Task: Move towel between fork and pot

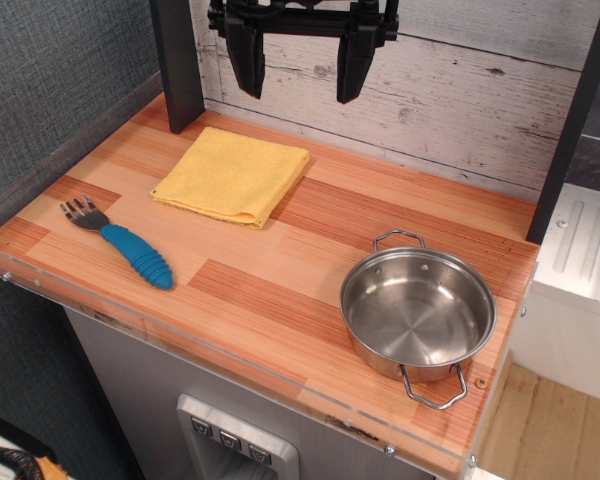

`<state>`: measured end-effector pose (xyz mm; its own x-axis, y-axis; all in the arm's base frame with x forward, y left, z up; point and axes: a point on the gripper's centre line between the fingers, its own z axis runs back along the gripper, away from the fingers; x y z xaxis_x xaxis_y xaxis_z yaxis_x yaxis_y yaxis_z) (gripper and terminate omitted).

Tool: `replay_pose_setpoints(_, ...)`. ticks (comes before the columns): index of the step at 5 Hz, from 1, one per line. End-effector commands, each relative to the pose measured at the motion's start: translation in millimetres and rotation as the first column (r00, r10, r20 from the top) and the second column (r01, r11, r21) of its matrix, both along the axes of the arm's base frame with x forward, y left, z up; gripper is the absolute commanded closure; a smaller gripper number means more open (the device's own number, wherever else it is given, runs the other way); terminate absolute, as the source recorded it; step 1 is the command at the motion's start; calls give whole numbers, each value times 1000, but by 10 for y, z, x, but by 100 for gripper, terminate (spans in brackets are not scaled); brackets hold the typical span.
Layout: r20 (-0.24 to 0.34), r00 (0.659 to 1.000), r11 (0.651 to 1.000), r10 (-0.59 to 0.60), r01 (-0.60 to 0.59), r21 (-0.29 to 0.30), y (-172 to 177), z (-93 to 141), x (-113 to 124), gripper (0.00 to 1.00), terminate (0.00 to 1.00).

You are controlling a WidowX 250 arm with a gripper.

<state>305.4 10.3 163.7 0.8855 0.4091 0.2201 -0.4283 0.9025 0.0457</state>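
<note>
The yellow towel (233, 175) lies flat and folded at the back left of the wooden counter. The fork (125, 243) with a blue ribbed handle lies at the front left, tines pointing back-left. The shiny steel pot (417, 308) stands empty at the front right, with one wire handle at the back and one at the front. My gripper (300, 75) hangs high above the back of the counter, its black fingers wide apart and empty, up and to the right of the towel.
A white plank wall (460, 100) backs the counter. Dark posts stand at the back left (177, 60) and at the right (570, 130). The counter's front edge (230, 365) carries a clear strip. A white unit (580, 260) sits to the right.
</note>
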Motion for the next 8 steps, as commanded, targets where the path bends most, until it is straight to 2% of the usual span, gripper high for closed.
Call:
replay_pose_setpoints(1,0,1000,1000,0,0,0,0,0,0,0,0)
replay_pose_setpoints(2,-43,997,998,64,-64,7,92,-115,169,0,0)
replay_pose_setpoints(4,-101,979,983,178,-181,-23,475,-445,325,0,0)
replay_pose_setpoints(6,-132,978,987,161,-160,21,854,-692,470,0,0)
replay_pose_setpoints(7,-138,984,994,110,-107,28,944,-810,532,0,0)
replay_pose_setpoints(8,-123,989,996,82,-78,37,1083,-966,590,0,0)
